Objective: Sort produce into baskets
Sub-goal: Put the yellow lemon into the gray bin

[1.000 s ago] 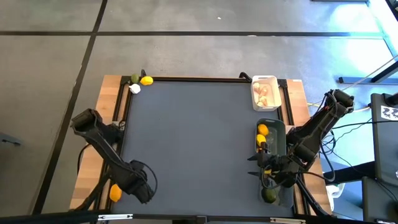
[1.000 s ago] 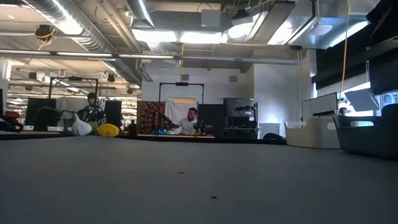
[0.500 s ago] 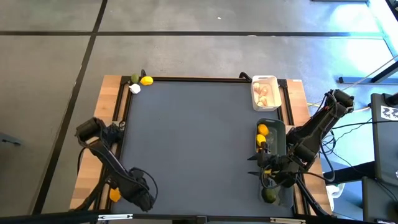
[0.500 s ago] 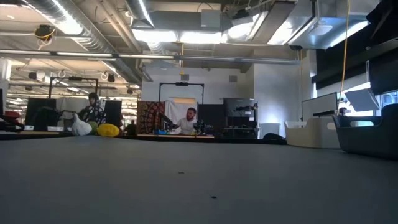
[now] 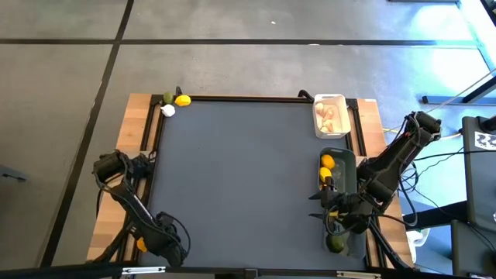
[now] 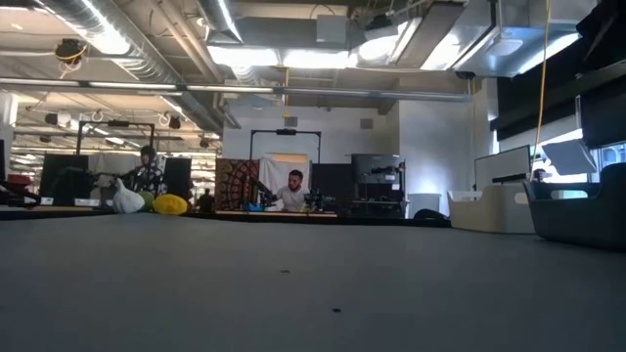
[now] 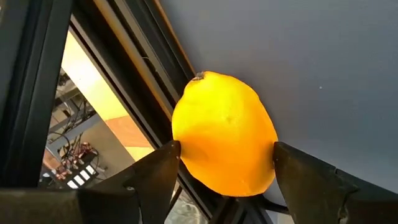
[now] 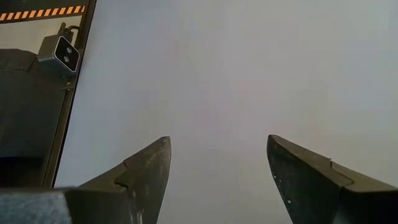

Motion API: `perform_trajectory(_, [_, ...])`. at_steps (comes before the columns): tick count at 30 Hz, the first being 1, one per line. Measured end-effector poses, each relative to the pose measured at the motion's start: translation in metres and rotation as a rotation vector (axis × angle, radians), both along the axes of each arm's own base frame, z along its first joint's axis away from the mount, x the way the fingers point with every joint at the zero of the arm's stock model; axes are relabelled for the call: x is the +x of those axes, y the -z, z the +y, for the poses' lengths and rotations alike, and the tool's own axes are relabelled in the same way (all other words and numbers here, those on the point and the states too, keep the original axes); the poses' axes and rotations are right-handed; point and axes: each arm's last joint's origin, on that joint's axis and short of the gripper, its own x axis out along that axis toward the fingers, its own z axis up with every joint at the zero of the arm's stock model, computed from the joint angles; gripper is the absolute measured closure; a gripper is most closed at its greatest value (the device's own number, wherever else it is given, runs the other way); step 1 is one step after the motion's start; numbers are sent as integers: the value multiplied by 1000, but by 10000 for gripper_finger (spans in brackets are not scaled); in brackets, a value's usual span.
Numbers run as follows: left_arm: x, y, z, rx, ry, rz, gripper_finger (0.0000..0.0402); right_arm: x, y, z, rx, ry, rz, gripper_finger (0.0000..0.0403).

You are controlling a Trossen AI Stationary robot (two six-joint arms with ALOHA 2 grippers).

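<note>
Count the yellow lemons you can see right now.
4 visible. One lemon at the table's far-left corner, two lemons in the dark basket, and one lemon between the left gripper fingers. The right arm may hide more.

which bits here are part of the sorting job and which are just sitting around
Part of the job:
- lemon between the left tool fingers
- lemon, lime and garlic at the far left corner
- white basket of garlic
- dark basket with lemons
- lime by the right tool

Just about:
- black mat
- wooden table edge
- cables
</note>
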Motion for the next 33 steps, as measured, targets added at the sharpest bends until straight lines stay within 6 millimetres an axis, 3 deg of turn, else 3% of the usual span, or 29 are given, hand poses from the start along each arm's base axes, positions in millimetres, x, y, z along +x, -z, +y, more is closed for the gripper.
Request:
perform_trajectory(6, [-3, 4, 1, -2, 16, -18, 165, 0, 0, 0, 0, 0, 0, 139])
perform_trajectory(20, [-2, 5, 2, 0, 41, -36, 284, 0, 0, 0, -1, 0, 1, 139])
perform_trajectory(25, [3, 1, 6, -28, 75, -47, 287, 0, 0, 0, -4, -2, 2, 139])
perform_trajectory(33, [19, -21, 17, 21, 137, -181, 293, 0, 0, 0, -2, -1, 0, 139])
